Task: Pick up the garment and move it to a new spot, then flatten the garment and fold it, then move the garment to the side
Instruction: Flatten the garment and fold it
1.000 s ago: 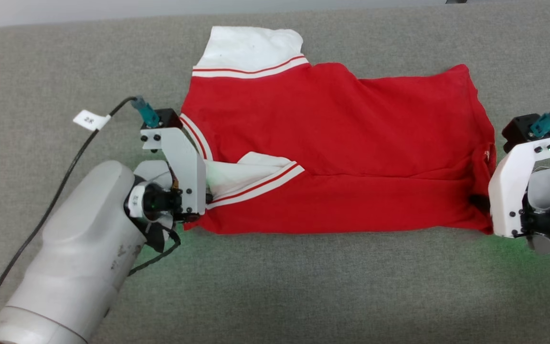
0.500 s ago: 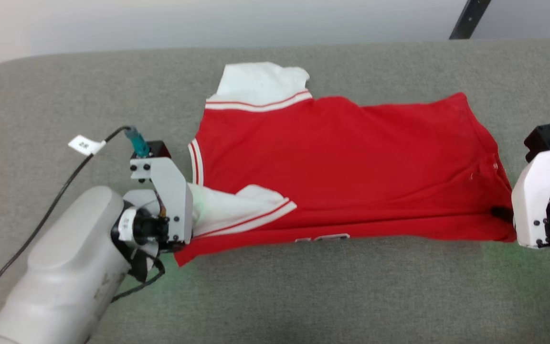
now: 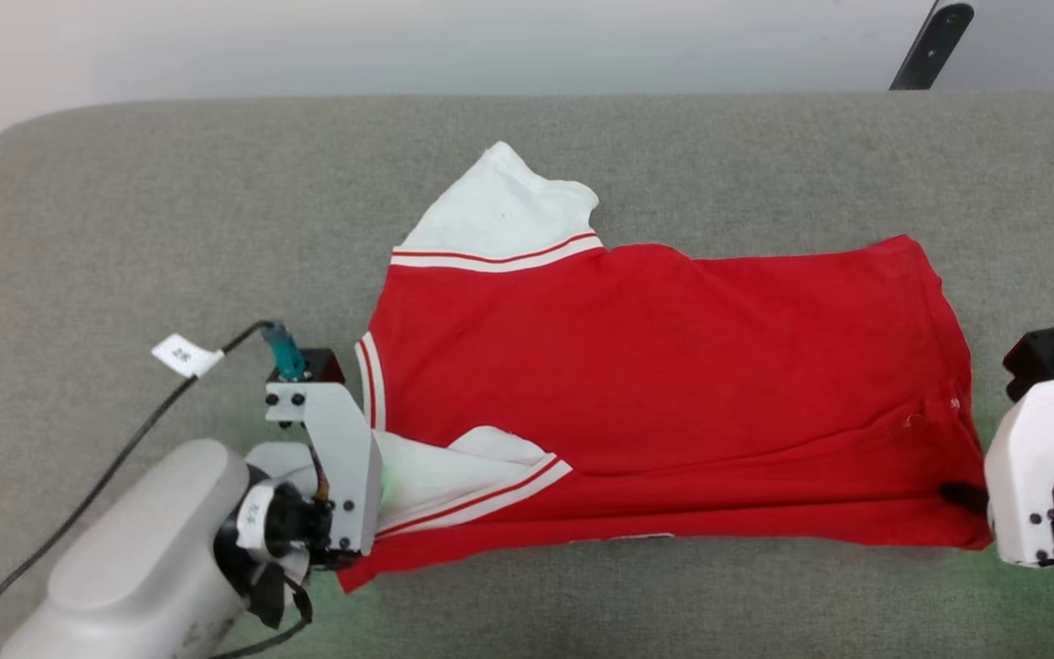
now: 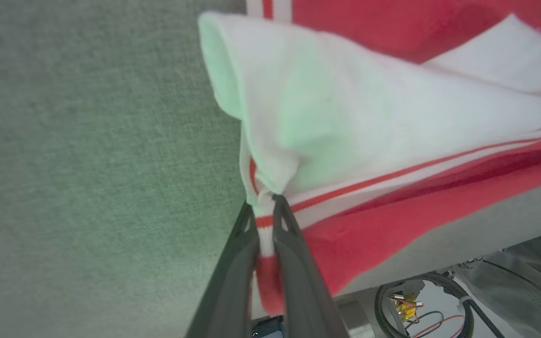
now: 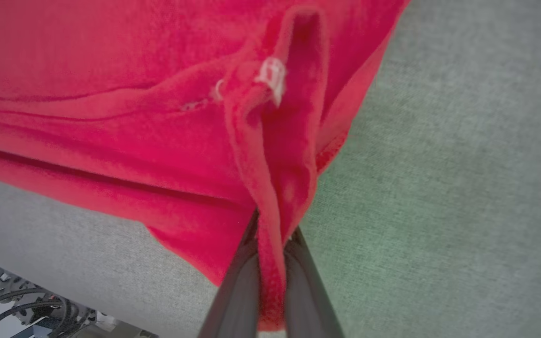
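Note:
The garment [image 3: 673, 366] lies spread on the grey table, red with a white sleeve panel at the far left and another folded over its near left. My left gripper [image 4: 265, 211] is shut on the striped sleeve edge at the garment's near left corner [image 4: 369, 117]. My right gripper [image 5: 273, 234] is shut on a pinched ridge of red cloth [image 5: 111, 94] at the near right corner. In the head view the left gripper [image 3: 371, 540] and the right gripper [image 3: 962, 495] hold the near hem taut between them, slightly raised off the surface.
The grey cloth-covered table [image 3: 124, 229] stretches wide on every side of the garment but the near one. Its near edge [image 4: 439, 253] runs just below the held hem, with cables beneath it. A dark pole [image 3: 930, 46] stands at the back right. A tagged cable [image 3: 184, 355] trails from the left wrist.
The head camera has tilted, so the whole scene sits lower. Both grippers have drawn the garment nearer to the table's front edge, and the far white sleeve has pulled into a point.

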You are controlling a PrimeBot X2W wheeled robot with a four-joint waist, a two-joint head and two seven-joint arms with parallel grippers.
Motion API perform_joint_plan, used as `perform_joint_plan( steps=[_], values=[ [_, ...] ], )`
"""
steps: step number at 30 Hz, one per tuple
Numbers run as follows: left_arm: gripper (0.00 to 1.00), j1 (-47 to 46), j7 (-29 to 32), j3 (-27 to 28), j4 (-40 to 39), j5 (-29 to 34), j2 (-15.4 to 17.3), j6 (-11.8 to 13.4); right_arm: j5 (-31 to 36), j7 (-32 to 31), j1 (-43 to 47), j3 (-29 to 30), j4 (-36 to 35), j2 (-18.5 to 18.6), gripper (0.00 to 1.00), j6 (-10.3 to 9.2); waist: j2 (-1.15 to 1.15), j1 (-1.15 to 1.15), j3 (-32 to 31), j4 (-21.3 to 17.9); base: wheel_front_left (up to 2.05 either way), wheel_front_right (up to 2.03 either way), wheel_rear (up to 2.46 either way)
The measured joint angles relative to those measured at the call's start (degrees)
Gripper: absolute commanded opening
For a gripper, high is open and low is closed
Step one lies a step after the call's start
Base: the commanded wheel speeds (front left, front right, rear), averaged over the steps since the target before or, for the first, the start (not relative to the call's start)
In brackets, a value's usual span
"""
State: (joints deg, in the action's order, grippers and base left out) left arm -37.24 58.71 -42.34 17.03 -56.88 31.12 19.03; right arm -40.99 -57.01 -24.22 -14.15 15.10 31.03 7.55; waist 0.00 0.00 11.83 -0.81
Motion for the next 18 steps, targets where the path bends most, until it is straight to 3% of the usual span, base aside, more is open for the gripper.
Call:
perform_joint_plan(
  steps=[4, 6, 7, 18],
  values=[
    [0.02, 0.8, -1.5, -0.4, -0.1, 0.6, -0.1, 0.1, 1.4, -0.1, 1.2, 0.4, -1.0, -1.9, 0.0, -0.01, 0.0, 0.0, 1.2, -0.6, 0.0, 0.0, 0.0],
    [0.14, 0.8, -1.8, -0.8, 0.8, 1.1, -0.4, -0.2, 1.8, -0.5, 1.3, -0.1, -1.4, -2.6, 0.0, -0.02, 0.0, 0.0, 1.7, -1.0, 0.0, 0.0, 0.0],
    [0.28, 0.7, -1.8, -1.0, 1.4, 1.2, -0.5, -0.5, 1.8, -0.5, 1.2, -0.2, -1.4, -2.7, 0.0, -0.02, 0.0, 0.0, 2.0, -1.2, 0.0, 0.0, 0.0],
    [0.32, -2.7, -1.6, -1.4, 9.8, 0.8, -4.0, -2.5, 2.7, -0.1, -1.3, -2.4, 0.2, -3.4, 0.0, -0.02, 0.0, 0.0, 4.3, -2.6, 0.0, 0.0, 0.0]
  ],
)
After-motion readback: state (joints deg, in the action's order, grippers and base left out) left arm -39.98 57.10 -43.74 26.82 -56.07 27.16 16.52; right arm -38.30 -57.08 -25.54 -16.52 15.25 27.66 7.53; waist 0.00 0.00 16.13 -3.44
